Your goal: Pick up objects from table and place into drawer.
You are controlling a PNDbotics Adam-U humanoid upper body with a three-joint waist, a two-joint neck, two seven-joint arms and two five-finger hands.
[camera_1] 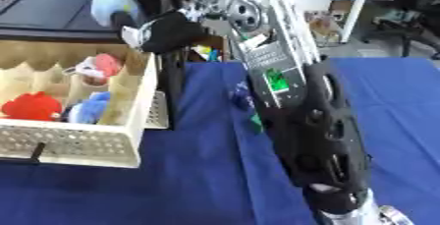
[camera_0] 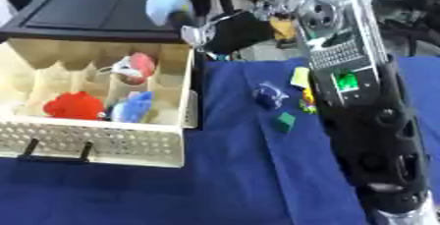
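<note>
The right hand (camera_0: 228,31) hangs above the drawer's (camera_0: 129,143) far corner, fingers curled around a pale blue object (camera_0: 163,2). Best to lower it over a free compartment before letting go.

Both eyes look down from the robot's head onto the blue surface (camera_0: 232,180), close in. They share the open drawer (camera_0: 103,143) at left and the right arm (camera_1: 309,135) crossing near.
</note>
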